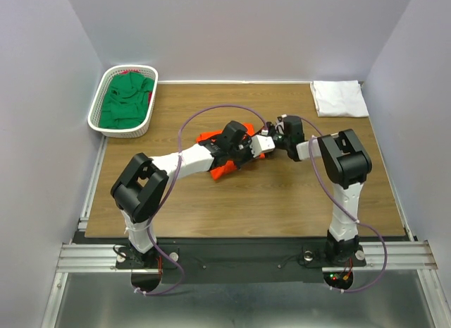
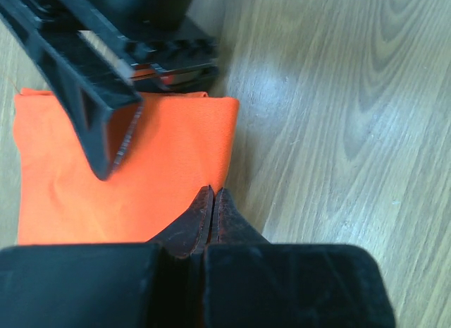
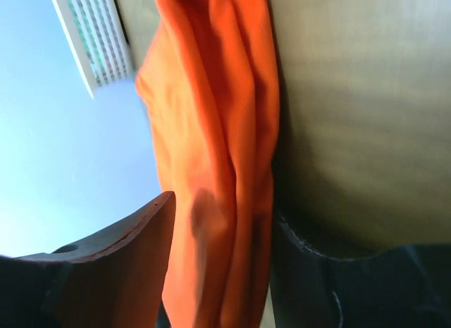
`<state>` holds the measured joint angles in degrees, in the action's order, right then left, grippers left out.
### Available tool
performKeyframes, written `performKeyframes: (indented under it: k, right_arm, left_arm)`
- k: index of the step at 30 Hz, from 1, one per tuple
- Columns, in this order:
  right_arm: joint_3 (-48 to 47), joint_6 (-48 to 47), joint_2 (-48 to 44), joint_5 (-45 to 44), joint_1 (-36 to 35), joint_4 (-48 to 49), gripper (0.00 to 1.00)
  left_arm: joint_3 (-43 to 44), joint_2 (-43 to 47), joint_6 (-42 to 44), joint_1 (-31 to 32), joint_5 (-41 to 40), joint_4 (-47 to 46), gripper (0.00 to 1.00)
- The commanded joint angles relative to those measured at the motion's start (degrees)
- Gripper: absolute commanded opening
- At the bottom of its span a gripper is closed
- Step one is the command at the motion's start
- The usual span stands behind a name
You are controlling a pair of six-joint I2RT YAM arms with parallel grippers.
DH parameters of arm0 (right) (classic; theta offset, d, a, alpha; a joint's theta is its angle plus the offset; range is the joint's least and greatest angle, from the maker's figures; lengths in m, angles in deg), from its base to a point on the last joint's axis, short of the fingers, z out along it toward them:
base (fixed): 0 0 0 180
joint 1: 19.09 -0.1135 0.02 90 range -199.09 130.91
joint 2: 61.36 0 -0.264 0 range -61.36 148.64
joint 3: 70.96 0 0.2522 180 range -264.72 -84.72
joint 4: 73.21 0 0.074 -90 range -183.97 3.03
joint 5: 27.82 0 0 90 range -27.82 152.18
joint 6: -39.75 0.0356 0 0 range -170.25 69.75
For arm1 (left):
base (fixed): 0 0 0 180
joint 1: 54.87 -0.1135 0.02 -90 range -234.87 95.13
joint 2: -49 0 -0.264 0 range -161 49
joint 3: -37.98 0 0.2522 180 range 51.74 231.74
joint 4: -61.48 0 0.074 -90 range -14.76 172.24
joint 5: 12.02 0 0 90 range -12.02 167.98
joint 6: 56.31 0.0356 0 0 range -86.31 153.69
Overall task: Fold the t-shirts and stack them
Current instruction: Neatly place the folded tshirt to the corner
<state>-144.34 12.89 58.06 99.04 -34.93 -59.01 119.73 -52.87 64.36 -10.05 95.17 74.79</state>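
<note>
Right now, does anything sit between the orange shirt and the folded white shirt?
Only the right gripper, its jaws either side of the orange shirt; beyond it the table is bare up to the white shirt.

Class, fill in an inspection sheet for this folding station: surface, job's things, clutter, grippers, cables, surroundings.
Surface: wooden table, grain visible.
Job's things: orange t-shirt mid-table under both grippers; white t-shirt folded at the far right corner; green clothing heaped in the basket.
Clutter: white mesh basket at the far left corner; nothing else seen.
Grippers: left gripper jaws shut at the orange t-shirt's edge; right gripper jaws apart with orange cloth between them, grip unclear.
Cables: purple cables loop from both arms above the table.
Surroundings: pale walls on three sides; metal rails along the near edge.
</note>
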Motion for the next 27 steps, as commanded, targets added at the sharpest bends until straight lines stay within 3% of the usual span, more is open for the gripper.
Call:
performKeyframes:
  k: [1,4,8,11,12,17,20,23,27]
  right_arm:
    - [-2.52,1.03,3.27,-6.71,-0.51,6.04,0.54]
    - [-2.88,1.73,4.86,-6.63,-1.57,7.10,0.48]
    - [-3.40,-0.72,5.12,-5.93,-1.83,6.58,0.01]
    - [-7.69,-8.94,2.50,-5.04,0.44,-1.66,0.01]
    - [-11.45,-12.73,0.75,-5.48,1.15,-9.17,0.01]
    - [-21.41,-40.65,-4.36,-9.87,5.37,-24.87,0.01]
    - [-26.41,-50.62,-4.63,-12.07,8.27,-33.20,0.01]
    - [-34.05,-61.86,-3.23,-12.69,11.61,-38.75,0.01]
    - [-40.99,-70.15,-0.16,-14.53,15.56,-42.02,0.01]
  left_arm:
    - [1.62,1.23,-1.32,-0.52,2.15,-1.22,0.00]
    - [1.54,1.05,-1.50,-0.78,2.32,-1.31,0.00]
    - [1.45,1.23,-2.81,-1.75,3.29,-1.22,0.01]
    - [1.18,4.12,-3.87,-2.89,5.65,0.35,0.22]
    - [0.49,6.57,-4.22,-3.94,6.18,1.58,0.29]
    - [0.48,11.95,-4.75,-8.95,9.26,6.94,0.36]
    - [1.10,13.70,-4.57,-12.37,11.10,10.64,0.43]
    - [0.83,15.11,-4.75,-14.14,12.34,12.66,0.43]
    - [-0.48,16.78,-5.80,-14.67,12.43,12.49,0.48]
